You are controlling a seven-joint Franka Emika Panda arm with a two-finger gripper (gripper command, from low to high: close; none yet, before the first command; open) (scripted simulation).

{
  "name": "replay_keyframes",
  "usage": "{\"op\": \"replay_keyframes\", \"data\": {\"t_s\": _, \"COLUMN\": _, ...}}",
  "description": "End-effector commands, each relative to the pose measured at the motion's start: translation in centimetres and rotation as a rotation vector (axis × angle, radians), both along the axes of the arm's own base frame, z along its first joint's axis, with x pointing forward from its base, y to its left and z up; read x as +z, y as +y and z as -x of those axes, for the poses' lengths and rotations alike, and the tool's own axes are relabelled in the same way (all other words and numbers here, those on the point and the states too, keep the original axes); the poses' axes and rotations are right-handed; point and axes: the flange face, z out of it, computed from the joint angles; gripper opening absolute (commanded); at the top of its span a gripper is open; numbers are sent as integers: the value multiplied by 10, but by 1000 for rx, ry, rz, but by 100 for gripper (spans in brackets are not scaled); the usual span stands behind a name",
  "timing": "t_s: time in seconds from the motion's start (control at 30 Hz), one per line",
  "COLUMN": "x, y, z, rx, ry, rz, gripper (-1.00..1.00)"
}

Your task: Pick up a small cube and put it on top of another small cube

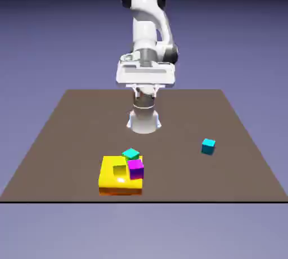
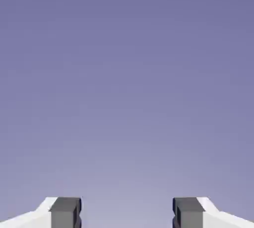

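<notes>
Yellow block [image 1: 120, 177] front | cyan-blue cube [image 1: 208, 146] alone, right | end effector [image 2: 127, 213] open, empty

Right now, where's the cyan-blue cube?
In the exterior view, the cyan-blue cube sits alone on the table, toward the view's right, well apart from the yellow block.

The cyan-blue cube [image 1: 208, 146] stood alone on the surface [image 1: 67, 134] toward the exterior view's right, open on every side. The teal cube [image 1: 130, 153] and magenta cube [image 1: 135, 168] crowded against the yellow block [image 1: 115, 178], leaving no gap between them. Between the fingers [image 2: 65, 212] only backdrop showed.
</notes>
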Motion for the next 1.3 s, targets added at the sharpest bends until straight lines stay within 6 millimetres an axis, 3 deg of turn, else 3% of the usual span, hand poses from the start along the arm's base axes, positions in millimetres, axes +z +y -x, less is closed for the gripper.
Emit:
{"op": "replay_keyframes", "data": {"t_s": 0.0, "x": -11, "y": 12, "z": -3, "rx": -5, "ry": 41, "rz": -39, "gripper": 0}}
{"op": "replay_keyframes", "data": {"t_s": 0.17, "x": -65, "y": 76, "z": -4, "rx": -47, "ry": 260, "rz": -194, "gripper": 0}}
{"op": "replay_keyframes", "data": {"t_s": 0.3, "x": -109, "y": 128, "z": 8, "rx": -101, "ry": 447, "rz": -269, "gripper": 0}}
{"op": "replay_keyframes", "data": {"t_s": 0.47, "x": -164, "y": 188, "z": 41, "rx": -199, "ry": 677, "rz": -300, "gripper": 0}}
{"op": "replay_keyframes", "data": {"t_s": 0.63, "x": -218, "y": 238, "z": 89, "rx": -328, "ry": 883, "rz": -264, "gripper": 0}}
{"op": "replay_keyframes", "data": {"t_s": 0.77, "x": -256, "y": 266, "z": 134, "rx": -446, "ry": 1011, "rz": -198, "gripper": 0}}
{"op": "replay_keyframes", "data": {"t_s": 0.8, "x": -256, "y": 266, "z": 134, "rx": -446, "ry": 1011, "rz": -198, "gripper": 0}}
{"op": "replay_keyframes", "data": {"t_s": 1.0, "x": -318, "y": 272, "z": 144, "rx": -445, "ry": 1011, "rz": -199, "gripper": 0}}
{"op": "replay_keyframes", "data": {"t_s": 1.03, "x": -324, "y": 272, "z": 146, "rx": -446, "ry": 1011, "rz": -198, "gripper": 0}}
{"op": "replay_keyframes", "data": {"t_s": 1.07, "x": -324, "y": 272, "z": 146, "rx": -446, "ry": 1011, "rz": -198, "gripper": -100}}
{"op": "replay_keyframes", "data": {"t_s": 1.1, "x": -324, "y": 272, "z": 146, "rx": -446, "ry": 1011, "rz": -198, "gripper": -100}}
{"op": "replay_keyframes", "data": {"t_s": 1.27, "x": -272, "y": 269, "z": 135, "rx": -443, "ry": 1011, "rz": -200, "gripper": -100}}
